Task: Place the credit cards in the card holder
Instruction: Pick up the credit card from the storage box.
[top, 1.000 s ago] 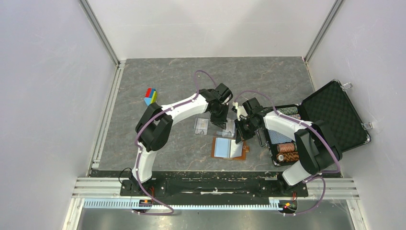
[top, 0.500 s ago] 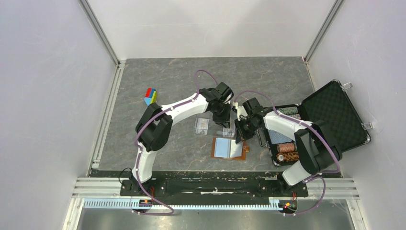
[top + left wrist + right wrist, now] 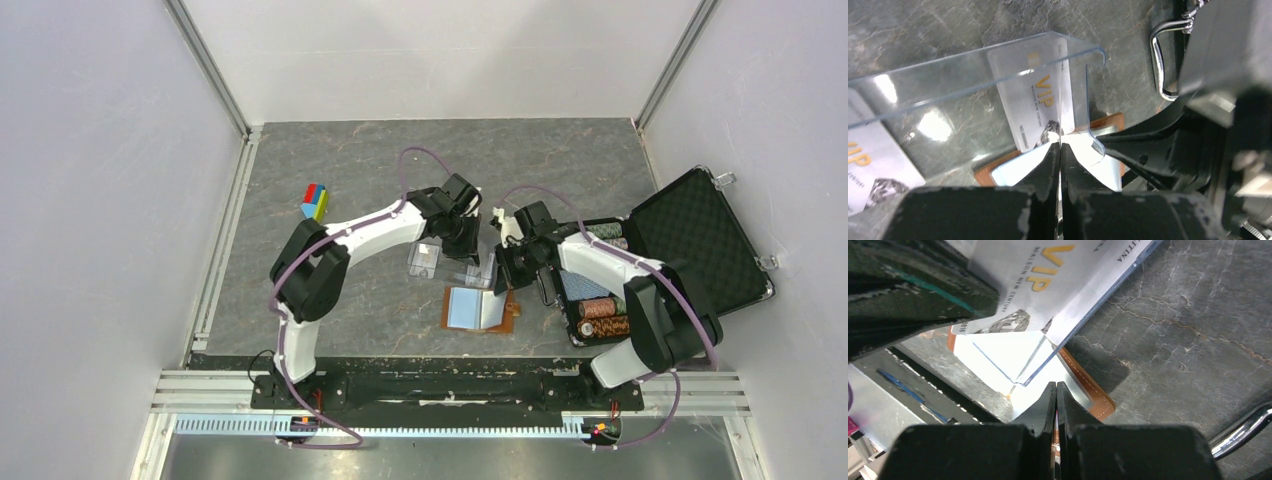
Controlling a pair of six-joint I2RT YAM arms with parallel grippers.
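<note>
There are 2 arms, 3 cards point(image 3: 1034, 102) with gold letters and 1 brown card holder point(image 3: 448, 310). The cards are at the clear tray point(image 3: 963, 75). The card holder lies open on the desk point(image 3: 330, 170), beside the tray. Both arms bend in to the middle. The left pincer point(image 3: 1060, 150) is clenched on a card above the tray. The right pincer point(image 3: 1056, 387) is clenched too, over the card holder.
</note>
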